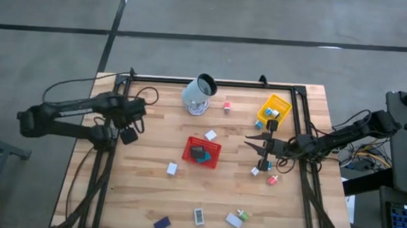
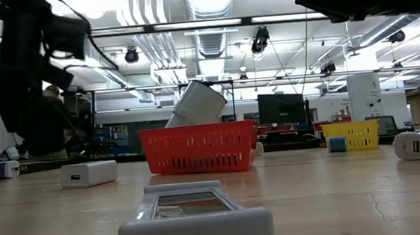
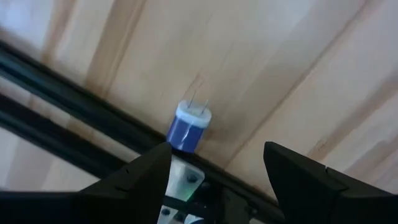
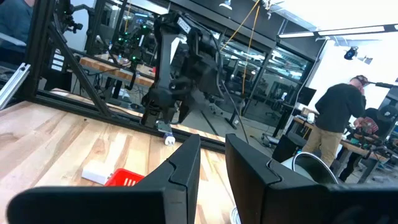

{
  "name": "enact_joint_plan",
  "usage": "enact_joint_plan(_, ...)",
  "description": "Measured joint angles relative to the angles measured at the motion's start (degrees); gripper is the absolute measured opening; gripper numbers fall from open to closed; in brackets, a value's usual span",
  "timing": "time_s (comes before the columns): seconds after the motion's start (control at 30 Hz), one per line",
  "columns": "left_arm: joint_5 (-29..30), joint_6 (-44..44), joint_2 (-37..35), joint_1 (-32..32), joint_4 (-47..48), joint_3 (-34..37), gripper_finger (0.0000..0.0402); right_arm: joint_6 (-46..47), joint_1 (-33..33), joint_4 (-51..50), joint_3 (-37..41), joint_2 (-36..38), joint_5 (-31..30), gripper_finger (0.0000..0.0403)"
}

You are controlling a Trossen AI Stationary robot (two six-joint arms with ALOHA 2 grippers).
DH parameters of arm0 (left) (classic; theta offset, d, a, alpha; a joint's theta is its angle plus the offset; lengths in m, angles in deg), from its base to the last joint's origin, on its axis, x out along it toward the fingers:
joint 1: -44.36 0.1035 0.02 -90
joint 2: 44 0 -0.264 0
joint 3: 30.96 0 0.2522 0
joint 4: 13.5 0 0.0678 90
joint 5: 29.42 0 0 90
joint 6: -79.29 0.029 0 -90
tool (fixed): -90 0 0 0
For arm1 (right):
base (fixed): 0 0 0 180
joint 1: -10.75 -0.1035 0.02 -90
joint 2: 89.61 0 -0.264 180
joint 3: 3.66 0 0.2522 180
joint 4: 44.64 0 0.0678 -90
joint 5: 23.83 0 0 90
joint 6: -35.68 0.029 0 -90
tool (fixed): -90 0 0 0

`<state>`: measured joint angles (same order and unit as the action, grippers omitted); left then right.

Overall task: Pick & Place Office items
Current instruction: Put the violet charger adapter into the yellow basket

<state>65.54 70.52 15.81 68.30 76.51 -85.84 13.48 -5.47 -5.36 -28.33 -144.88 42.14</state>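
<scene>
A small blue-and-white plug block (image 3: 189, 127) lies on the wood beside the black frame rail (image 3: 74, 102) at the table's left edge, its prongs pointing away from the rail. My left gripper (image 3: 217, 149) hangs open above it, pointing down, its fingers clear of the block; the right wrist view shows the same gripper (image 4: 165, 119) over the block (image 4: 168, 140). My right gripper (image 1: 248, 139) is held level above the table's right half, shut and empty. Other office items lie scattered, such as a white block (image 1: 172, 169) and a dark blue one (image 1: 161, 224).
A red mesh tray (image 1: 202, 153) with dark items stands mid-table, and a yellow tray (image 1: 273, 110) at the far right. A pale cup (image 1: 199, 92) lies tipped at the far edge. A grey flat item (image 1: 198, 216) lies near the front. A person (image 4: 339, 118) stands beyond the table.
</scene>
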Motion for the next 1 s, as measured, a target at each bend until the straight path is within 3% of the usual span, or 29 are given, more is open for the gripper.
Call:
enact_joint_plan(0.4,1.26,-0.6,16.53,0.44,-0.87,0.04,0.0259,-0.31,0.0,-0.03,0.0,0.0,-0.02,0.0073)
enact_joint_plan(1.0,1.39,0.24,27.31,0.44,-3.61,0.17,0.0259,-0.31,0.01,-0.05,0.0,0.01,-0.02,0.0073)
